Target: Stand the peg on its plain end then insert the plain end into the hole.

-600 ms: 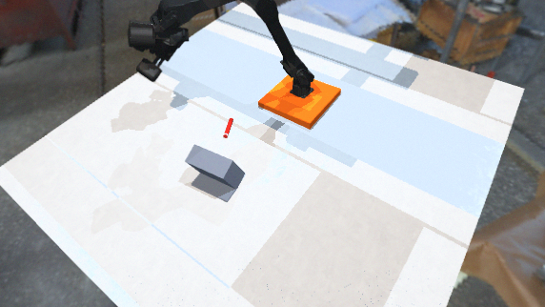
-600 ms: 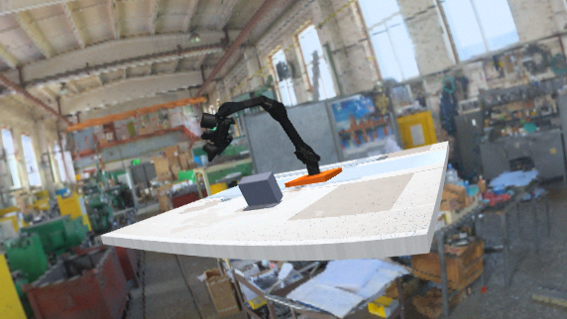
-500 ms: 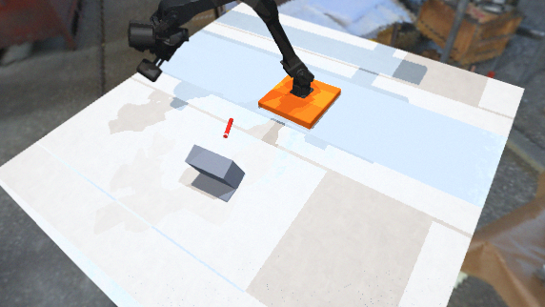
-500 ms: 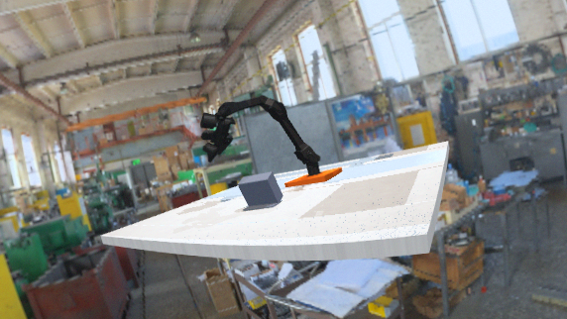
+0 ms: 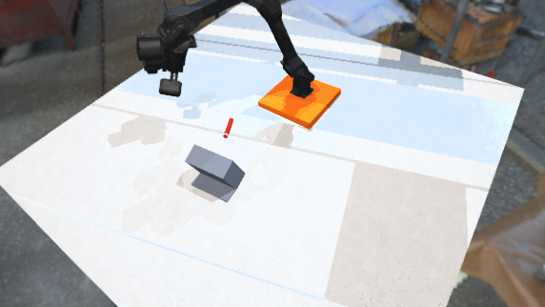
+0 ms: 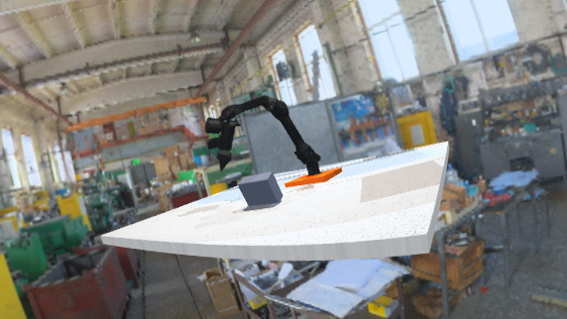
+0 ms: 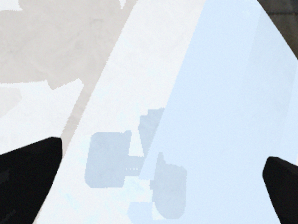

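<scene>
The red peg (image 5: 229,126) lies on the table between the sloped panel and the robot's base in the top view, its white-banded end towards the panel. It is hidden in the exterior view and out of the wrist view. The grey sloped panel (image 5: 215,163) (image 6: 261,191) shows no hole in these views; its holed face is turned away or hidden. My gripper (image 5: 170,88) (image 6: 223,159) (image 7: 166,157) is open and empty, high above the table and well to the left of the peg in the top view. The wrist view shows its fingers wide apart.
The orange base plate (image 5: 311,115) (image 6: 315,178) under the arm stands behind the panel and to its right. The white table (image 5: 267,247) (image 6: 327,232) has beige and pale blue patches. The wrist view shows table surface (image 7: 125,75) and dark shadow shapes.
</scene>
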You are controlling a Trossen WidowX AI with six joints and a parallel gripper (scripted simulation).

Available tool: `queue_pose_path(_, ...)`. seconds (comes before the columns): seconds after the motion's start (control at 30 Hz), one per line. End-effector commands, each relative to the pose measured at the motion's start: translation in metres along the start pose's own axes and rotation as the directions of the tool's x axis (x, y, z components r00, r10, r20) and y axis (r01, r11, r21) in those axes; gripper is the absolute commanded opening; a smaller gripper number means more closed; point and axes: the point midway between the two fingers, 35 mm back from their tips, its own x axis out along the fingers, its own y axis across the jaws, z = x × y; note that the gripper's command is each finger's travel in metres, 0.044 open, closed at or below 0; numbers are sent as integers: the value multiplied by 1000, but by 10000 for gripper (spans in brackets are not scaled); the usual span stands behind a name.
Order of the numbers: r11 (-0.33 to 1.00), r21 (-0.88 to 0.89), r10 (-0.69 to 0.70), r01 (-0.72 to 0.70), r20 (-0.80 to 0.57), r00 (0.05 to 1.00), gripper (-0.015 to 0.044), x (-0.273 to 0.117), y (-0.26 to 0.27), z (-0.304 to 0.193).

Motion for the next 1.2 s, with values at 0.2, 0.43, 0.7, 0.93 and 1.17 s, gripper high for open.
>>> queue_pose_path(0.2,944,-303,111,-129,-76,991,440,0,30,-32)
queue_pose_path(0.43,841,-491,180,-226,-139,974,440,-1,49,-56)
queue_pose_path(0.7,667,-667,251,-331,-217,943,440,-4,68,-86)
queue_pose_path(0.93,477,-778,304,-408,-289,908,440,-7,83,-112)
queue_pose_path(1.17,264,-847,350,-461,-362,864,440,-12,96,-140)
